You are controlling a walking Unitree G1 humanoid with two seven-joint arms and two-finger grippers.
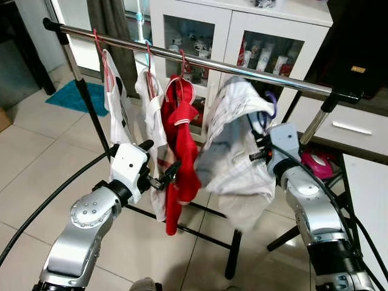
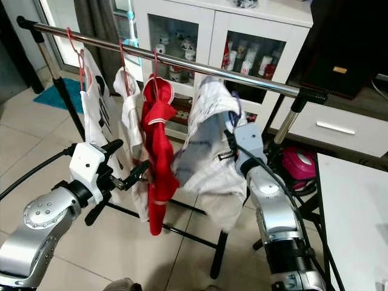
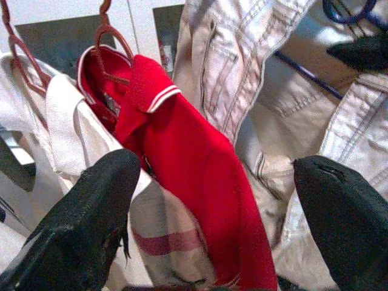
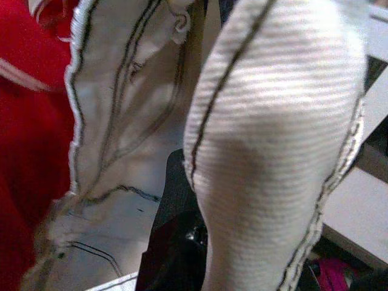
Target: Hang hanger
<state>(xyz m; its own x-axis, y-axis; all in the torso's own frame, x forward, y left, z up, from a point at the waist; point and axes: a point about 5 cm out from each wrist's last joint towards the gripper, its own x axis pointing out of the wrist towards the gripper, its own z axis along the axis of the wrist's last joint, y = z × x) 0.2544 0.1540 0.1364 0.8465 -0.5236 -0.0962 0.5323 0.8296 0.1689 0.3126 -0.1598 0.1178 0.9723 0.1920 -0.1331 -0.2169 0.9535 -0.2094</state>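
Three garments hung along the silver metal rail [image 1: 200, 60]. We held a pale striped shirt on a blue plastic hanger [image 1: 270, 104] at our right gripper [image 1: 262, 148], grip unclear; left gripper [image 1: 159, 176] spread wide beside the red polo shirt [image 1: 182, 151].

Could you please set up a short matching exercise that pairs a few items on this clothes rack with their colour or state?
Column one:
1. polo shirt
2. rail
3. left gripper
4. blue hanger

Column two:
A. open, beside the red garment
B. red with white trim
C. inside the pale garment, near the right gripper
D. silver, carrying the hung clothes

Pairs: 1-B, 2-D, 3-A, 4-C
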